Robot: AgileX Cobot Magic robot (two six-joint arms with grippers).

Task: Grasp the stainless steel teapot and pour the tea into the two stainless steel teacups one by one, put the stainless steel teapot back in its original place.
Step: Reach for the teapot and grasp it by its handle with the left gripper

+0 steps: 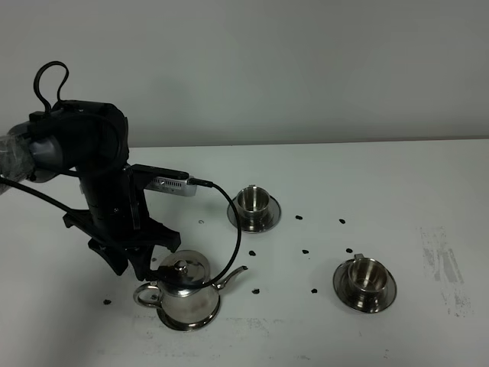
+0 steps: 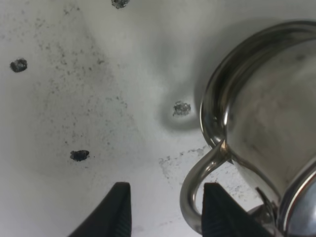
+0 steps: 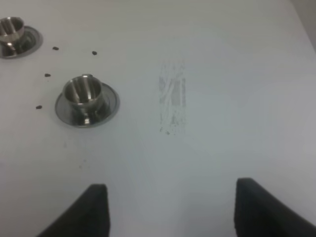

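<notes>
Left tool [image 2: 167, 210] half-parted above loop handle [image 2: 193, 190] of stainless steel teapot [image 1: 186, 297]. Gap beside one finger plain from left wrist; from above, shows too. From above: teapot upright at 7 o'clock on counter [image 1: 397, 176], one teacup [image 1: 254, 202] at its 1 o'clock, other teacup [image 1: 365, 274] at 3 o'clock. Right tool [image 3: 170, 200] wide, empty, shown by right wrist alone.
</notes>
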